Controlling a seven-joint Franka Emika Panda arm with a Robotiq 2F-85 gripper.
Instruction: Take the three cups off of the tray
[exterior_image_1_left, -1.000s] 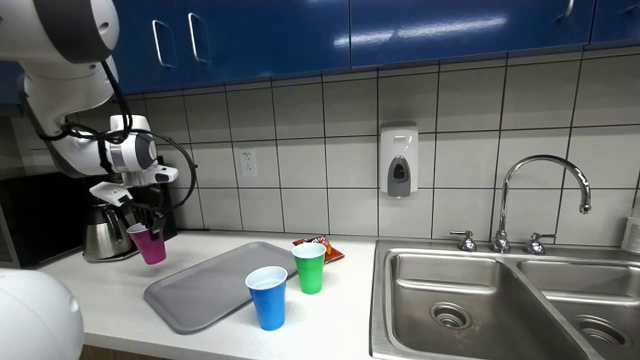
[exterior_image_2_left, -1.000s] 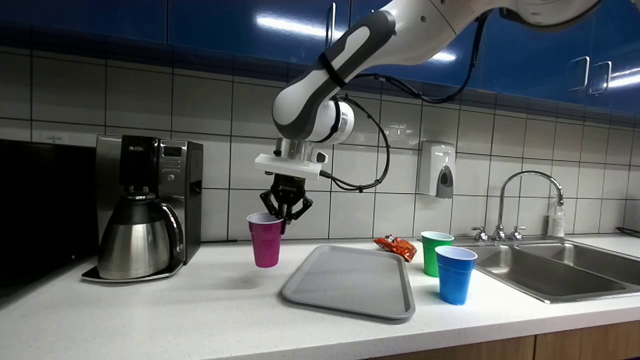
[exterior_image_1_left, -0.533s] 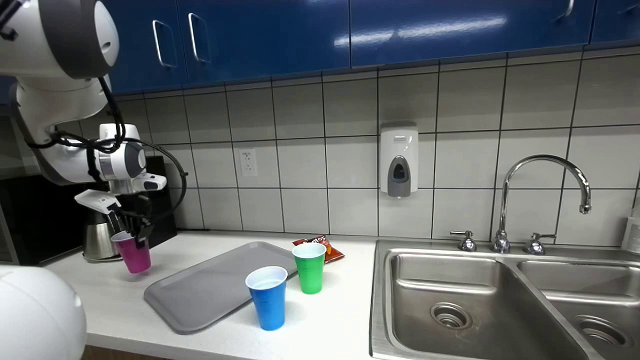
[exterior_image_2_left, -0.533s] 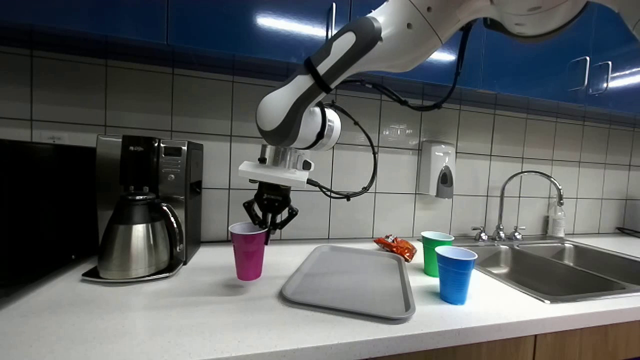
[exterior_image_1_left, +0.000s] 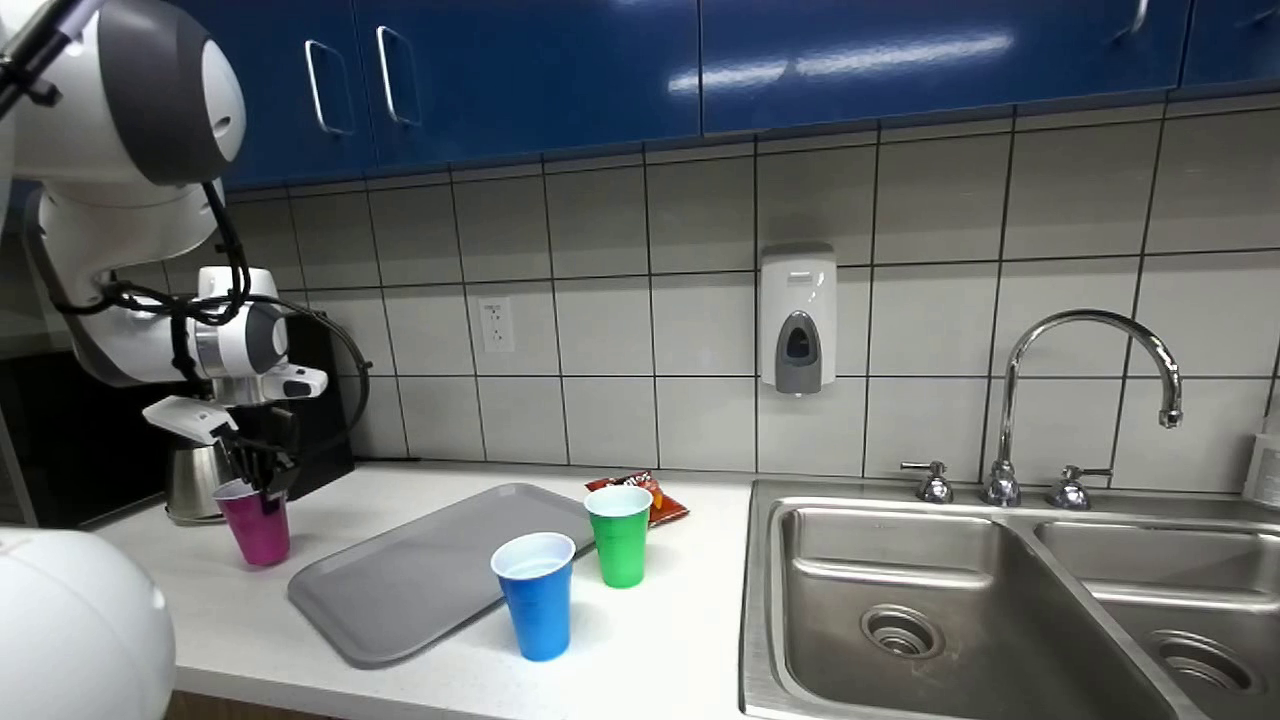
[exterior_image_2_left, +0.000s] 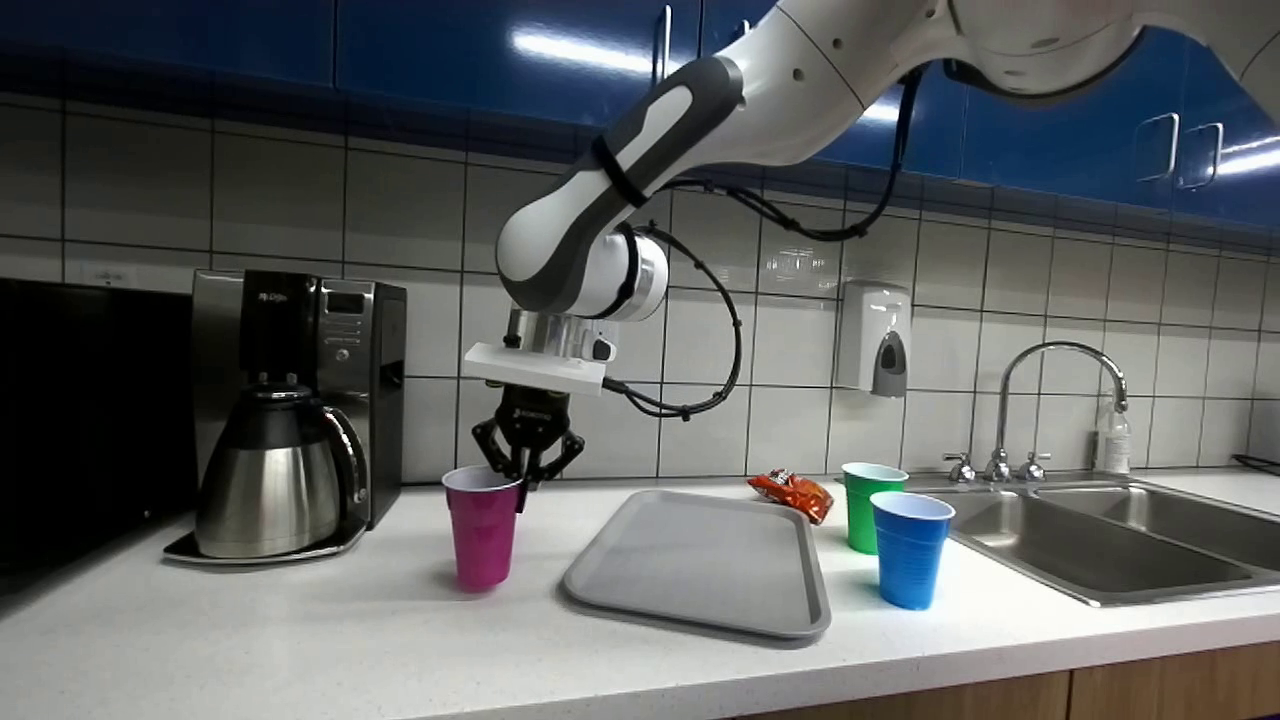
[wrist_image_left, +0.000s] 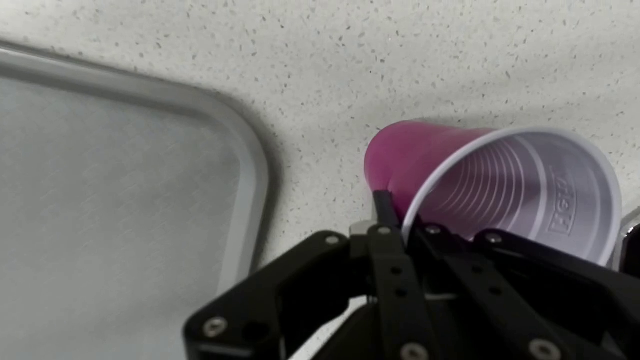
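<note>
A: Quick, what's the black two-finger gripper (wrist_image_left: 407, 226) doing?
B: Pinching the rim of the tapered magenta plastic cup (exterior_image_2_left: 482, 545), one finger inside, one outside
A: Cup where?
B: At the white speckled counter (exterior_image_2_left: 350, 640), near the flat grey rectangular tray with rounded corners (exterior_image_2_left: 700, 560) but off it. Base touching or just above, can't tell. Probably the set-down step, last of three
A: What could go wrong?
B: Letting go early. Hold is on one side of a thin wall, so if the base isn't flat it could drop crooked and tip. Pushing down too hard could buckle the side
A: And after letting go?
B: Inside finger could snag the rim on the way up, pull the cup over, maybe back against the tray
A: Other side?
B: Steel coffee pot with black handle (exterior_image_2_left: 268, 495), gap between; a tipped cup could roll that way
A: Farther out?
B: Green plastic cup (exterior_image_1_left: 622, 545) and blue plastic cup (exterior_image_1_left: 541, 610), both upright on the counter past the tray. Only a low, wide sweep would knock them
</note>
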